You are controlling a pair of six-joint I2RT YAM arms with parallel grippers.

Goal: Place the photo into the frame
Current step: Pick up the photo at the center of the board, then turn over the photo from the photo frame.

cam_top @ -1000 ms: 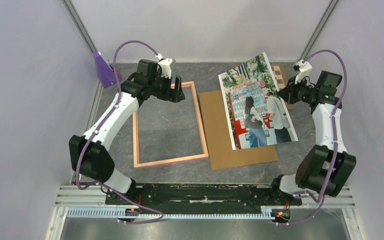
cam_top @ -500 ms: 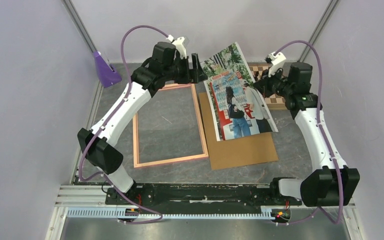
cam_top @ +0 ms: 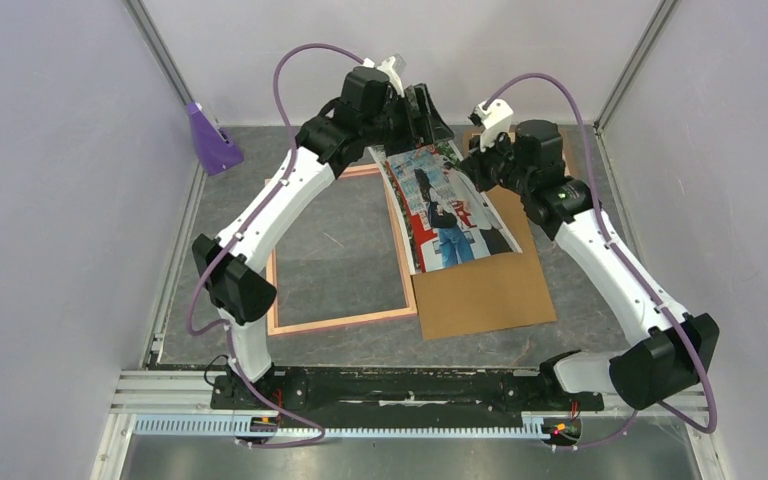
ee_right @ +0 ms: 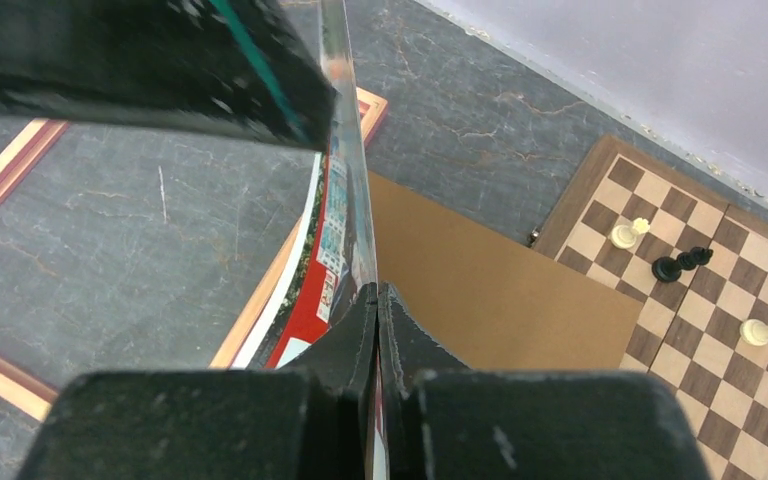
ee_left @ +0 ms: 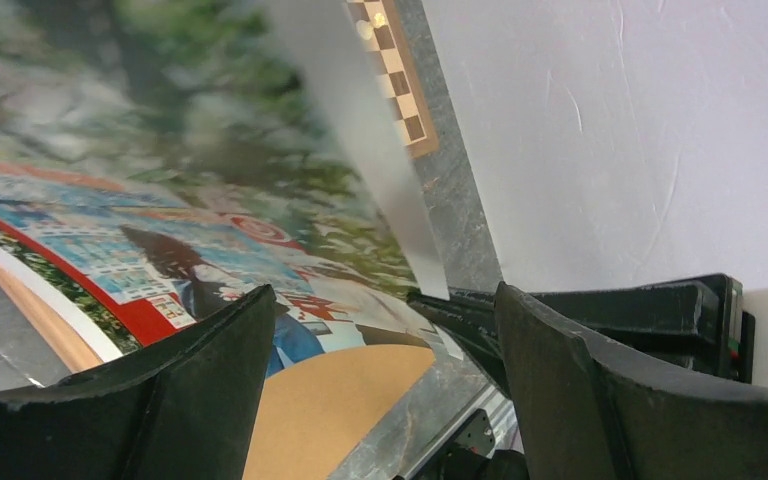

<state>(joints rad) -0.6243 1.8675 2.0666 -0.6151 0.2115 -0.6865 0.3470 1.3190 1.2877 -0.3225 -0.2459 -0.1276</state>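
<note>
The photo (cam_top: 447, 212), a colour print of a woman at a red vending machine, hangs tilted and bowed over the frame's right rail and the brown board. My right gripper (cam_top: 477, 166) is shut on its right edge; the right wrist view shows the print (ee_right: 332, 235) edge-on, pinched between the closed fingers of that gripper (ee_right: 377, 292). My left gripper (cam_top: 430, 114) is raised at the photo's far top edge, jaws wide apart. In the left wrist view the print (ee_left: 160, 190) fills the space beyond this open gripper (ee_left: 385, 300). The pink frame (cam_top: 273, 288) lies flat on the table, left of the photo.
A brown backing board (cam_top: 485, 290) lies right of the frame, partly under the photo. A chessboard (ee_right: 700, 255) with a few pieces sits at the back right. A purple object (cam_top: 210, 140) stands in the back left corner. Walls close in on both sides.
My right gripper has carried the photo leftward and up, from over the board towards the frame. My left arm swung up and right from the frame's far rail to the photo's top edge.
</note>
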